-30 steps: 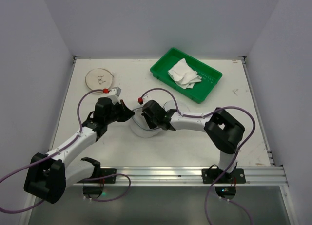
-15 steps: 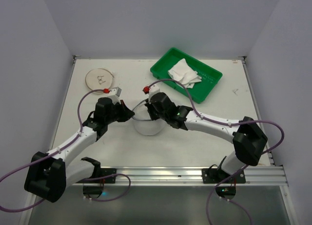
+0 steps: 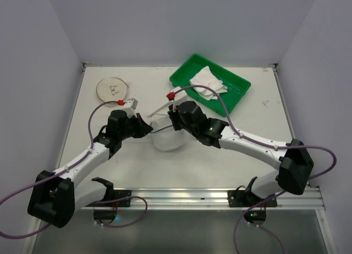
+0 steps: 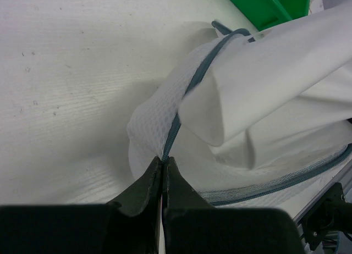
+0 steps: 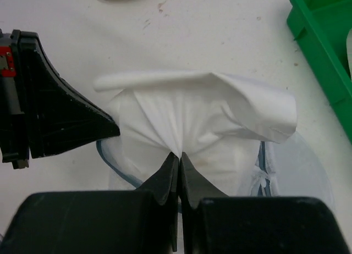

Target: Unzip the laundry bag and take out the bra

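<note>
In the middle of the top view I see the laundry bag [image 3: 168, 143] open, with one side held up off the table [image 3: 181, 169]. My left gripper [image 4: 163, 160], at the lower centre of the left wrist view, is pressed together on the bag's dark-rimmed edge. My right gripper [image 5: 179, 155] pinches a bunched fold of the bra [image 5: 192, 108], which is raised over the bag's opening.
</note>
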Motion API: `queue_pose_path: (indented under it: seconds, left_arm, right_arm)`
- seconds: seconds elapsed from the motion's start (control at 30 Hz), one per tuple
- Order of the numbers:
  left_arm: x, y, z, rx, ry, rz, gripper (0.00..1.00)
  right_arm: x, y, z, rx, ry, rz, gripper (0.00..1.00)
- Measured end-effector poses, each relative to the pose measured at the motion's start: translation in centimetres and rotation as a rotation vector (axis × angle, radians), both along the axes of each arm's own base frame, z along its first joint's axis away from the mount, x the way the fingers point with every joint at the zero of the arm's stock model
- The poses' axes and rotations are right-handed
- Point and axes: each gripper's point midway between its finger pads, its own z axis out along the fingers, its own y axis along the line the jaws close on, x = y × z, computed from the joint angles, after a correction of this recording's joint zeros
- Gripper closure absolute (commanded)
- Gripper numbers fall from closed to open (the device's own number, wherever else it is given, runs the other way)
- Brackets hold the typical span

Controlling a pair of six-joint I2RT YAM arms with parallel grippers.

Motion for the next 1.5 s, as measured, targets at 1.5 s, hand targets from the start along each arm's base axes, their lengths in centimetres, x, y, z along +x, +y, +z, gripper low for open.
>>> queue_pose_path:
  seconds: [1.5]
  left_arm:
    - [0.0, -0.4, 0.1, -0.014, -0.003, -0.02, 1.0]
  right_arm:
    - [12.6, -17.6, 31.4, 0.067, -0.606, -0.757, 1.0]
